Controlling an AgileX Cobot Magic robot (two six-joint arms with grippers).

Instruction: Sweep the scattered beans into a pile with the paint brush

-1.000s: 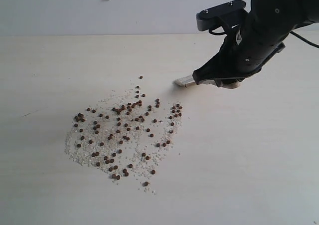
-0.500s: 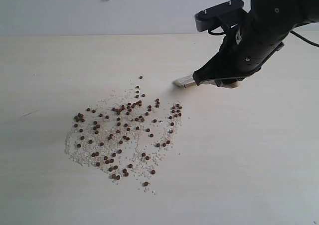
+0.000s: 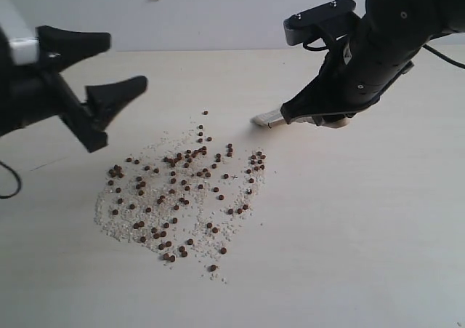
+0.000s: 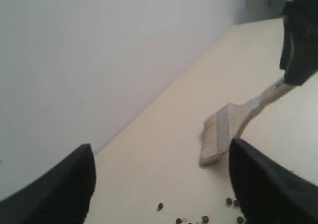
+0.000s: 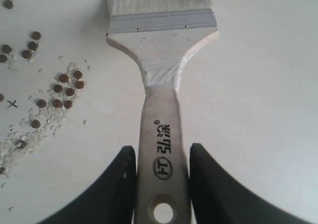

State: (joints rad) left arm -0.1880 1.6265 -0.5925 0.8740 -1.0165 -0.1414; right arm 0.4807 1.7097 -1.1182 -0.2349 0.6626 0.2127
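**Left gripper arrives over the beans; right one holds the brush**

Since a moment ago my left gripper [image 3: 125, 64] has come into the exterior view from the left side, where before only my right arm showed. The right arm, the brush and the beans lie as they did.

Nearest the camera, the beans [image 3: 178, 190] are spread loose over the pale surface [image 3: 349, 233] in a wide, ragged patch. They are mixed with off-white grains [image 3: 109, 222], which are thickest along the patch's near left edge. A few beans stray off its far end.

Beyond the left part of the patch hangs my left gripper, clear of the surface, its jaws spread wide with nothing between them. Its wrist view looks past both fingers toward the brush.

Beyond the right part of the patch, my right gripper [image 5: 163, 149] is clamped on the pale wooden handle of the paint brush [image 5: 161, 40], close to the hole at the handle's end. The brush points toward the patch. Its cream bristles sit low at the surface, just apart from the nearest beans; whether the tips touch the surface I cannot tell.

Farthest back, the surface meets a plain grey wall [image 3: 182, 15].
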